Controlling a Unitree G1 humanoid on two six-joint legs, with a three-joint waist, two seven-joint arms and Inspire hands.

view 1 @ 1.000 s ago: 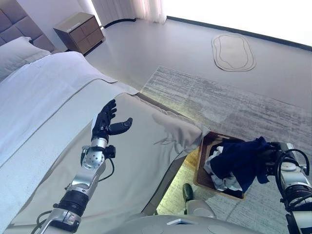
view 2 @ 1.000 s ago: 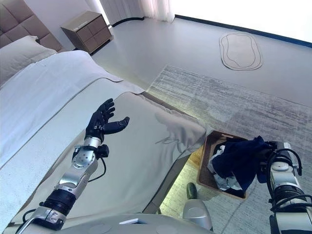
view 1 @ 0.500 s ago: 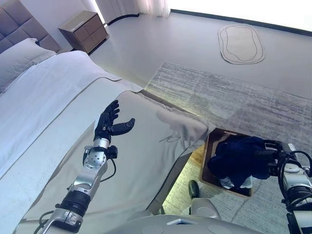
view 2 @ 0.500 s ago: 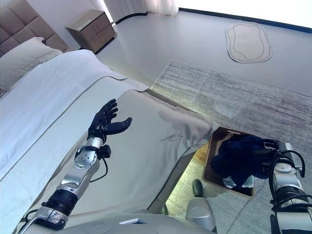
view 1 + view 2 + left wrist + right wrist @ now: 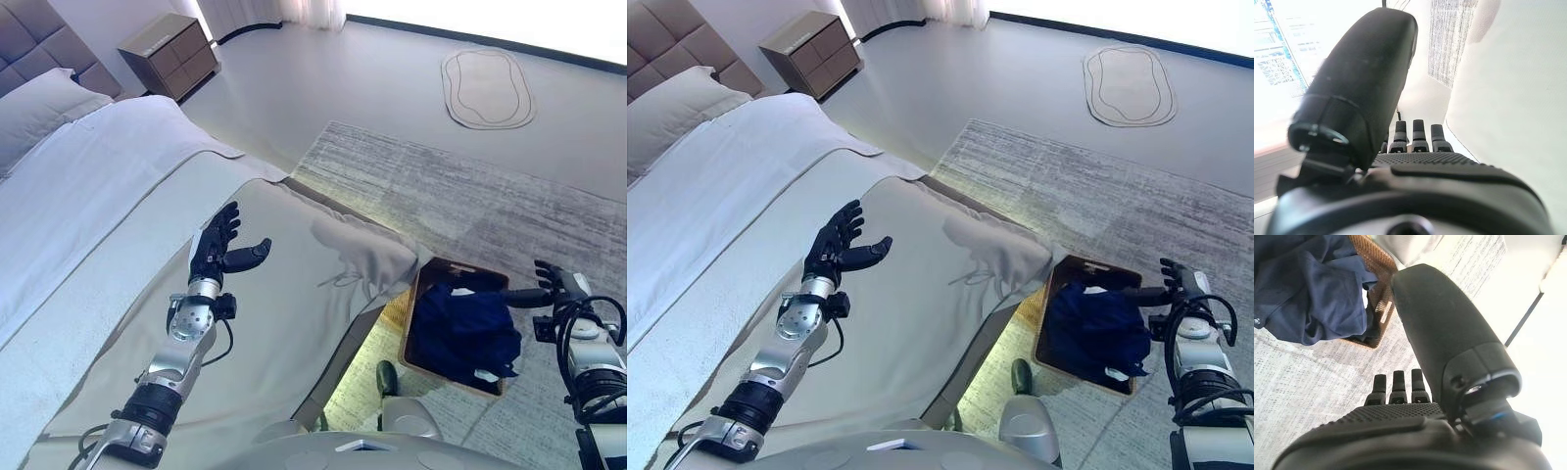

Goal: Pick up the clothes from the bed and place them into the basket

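Dark navy clothes point(image 5: 463, 334) lie heaped in the brown woven basket point(image 5: 438, 269), which stands on the rug at the bed's foot corner. A bit of white cloth point(image 5: 487, 376) shows at their near edge. My right hand point(image 5: 549, 287) is open just to the right of the basket, level with its rim, with nothing in it. In the right wrist view the navy clothes point(image 5: 1303, 289) spill over the basket's wall point(image 5: 1376, 264). My left hand point(image 5: 217, 247) hovers open over the beige bed cover point(image 5: 294, 323), empty.
The bed point(image 5: 88, 196) fills the left side, with a white sheet, a pillow point(image 5: 39, 103) and a padded headboard. A wooden nightstand point(image 5: 168, 45) stands at the back. A grey rug point(image 5: 470, 201) lies under the basket, and a small oval mat point(image 5: 487, 86) is farther off.
My right hand held the navy clothes over the basket; it has let go, the clothes have dropped in, and the hand has drawn off to the right. The camera shifted slightly.
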